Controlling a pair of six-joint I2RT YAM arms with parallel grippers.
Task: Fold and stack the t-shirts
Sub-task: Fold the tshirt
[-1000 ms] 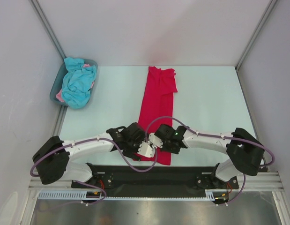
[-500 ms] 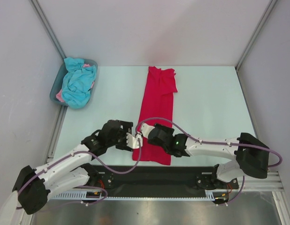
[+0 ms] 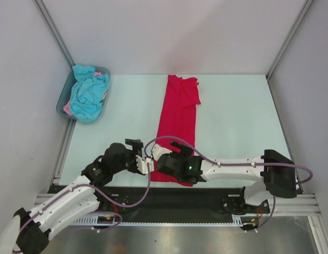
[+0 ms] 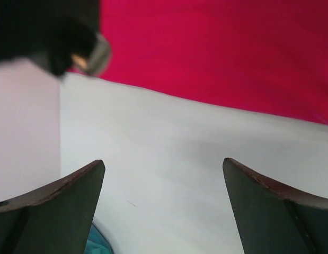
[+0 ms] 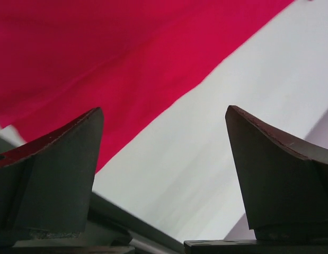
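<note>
Red shirt [image 3: 177, 124] is lying flat on the table [image 3: 232, 116] as a long narrow strip, running from upper centre of the top view down to the near edge, sleeves bunched at the far end. A second ago my right gripper [image 3: 156, 154] was closed low on the near hem; now its fingers are standing wide apart with nothing between them, and it is sitting further left over the strip's near end. My left gripper [image 3: 141, 156] is also gaping and empty, as it was before, but its arm has swung down toward lower left. Both are hovering, the left one just beside the left edge of the cloth and the right one over the cloth, close to each other.

I'm reading that as a release: the lengthwise fold looks laid down, and a crosswise fold and the stacking are not yet done. More shirts, turquoise [image 3: 89, 95] and a bit of pink [image 3: 68, 110], are sitting crumpled in the tub [image 3: 65, 100] at upper left.

Hard to make out: the shirt's near-left corner is hiding under the two grippers from above. Left wrist view is showing a dark blurred shape in its upper left, probably the other gripper, I can't confirm. How many shirts the tub is holding, can't tell. Both wrist views are cropping the red cloth.
</note>
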